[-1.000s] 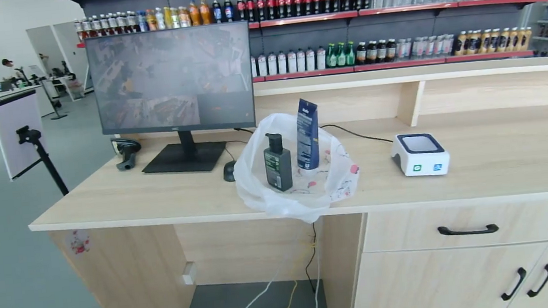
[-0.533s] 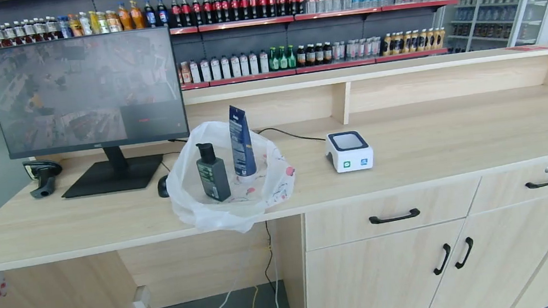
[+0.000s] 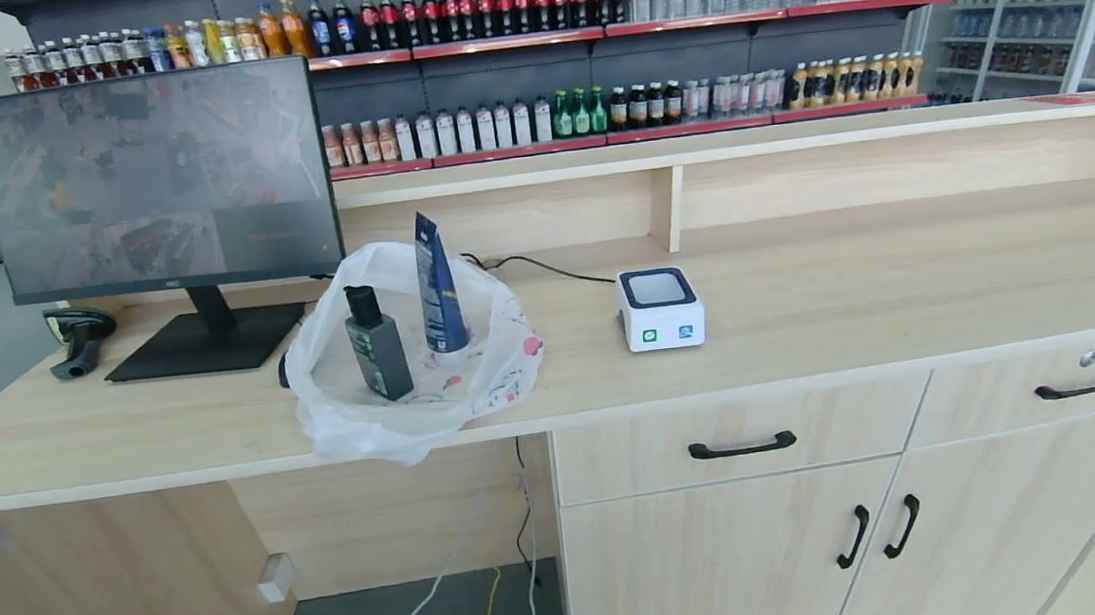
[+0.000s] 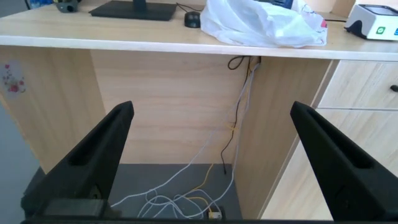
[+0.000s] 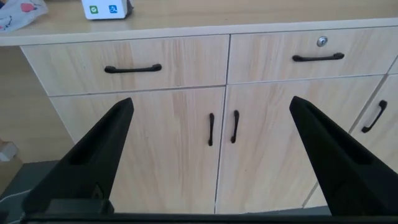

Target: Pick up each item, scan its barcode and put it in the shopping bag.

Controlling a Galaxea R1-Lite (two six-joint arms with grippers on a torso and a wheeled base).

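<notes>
**Both items already sitting in the bag, grippers empty**

Quick status. The shopping bag sits at the front edge of the counter, between the monitor and the white scanner box. Its mouth is open upward and a bit of film droops over the edge.

Inside it:
- dark pump bottle, on the side nearer us
- blue tube, just behind it

We can't tell if they've been scanned. If they have, we reckon the job's basically done.

Handling, imo:
- The bottle looks like stiff plastic w/ smooth sides, prob some weight from the liquid. We'd pinch it across the body around mid height and stay off the pump.
- The tube is soft and squeezable, likely light, and tall on a small base, so tippy. We'd hold it low where it's firmer, w/ a gentle squeeze.
- The bag is thin floppy film and will snag or drag if we bump it.

Orientation: both items stand w/ the long axis roughly vertical. The bottle has its pump up; the tube has its flat crimped end up and stands on its cap end.

Grippers:
- The left gripper has its jaws spread wide and holds nothing. It's low, facing the open space under the bag where the cables hang.
- The right gripper is the same, spread and empty, low in front of the cabinet doors below the scanner box.
</notes>
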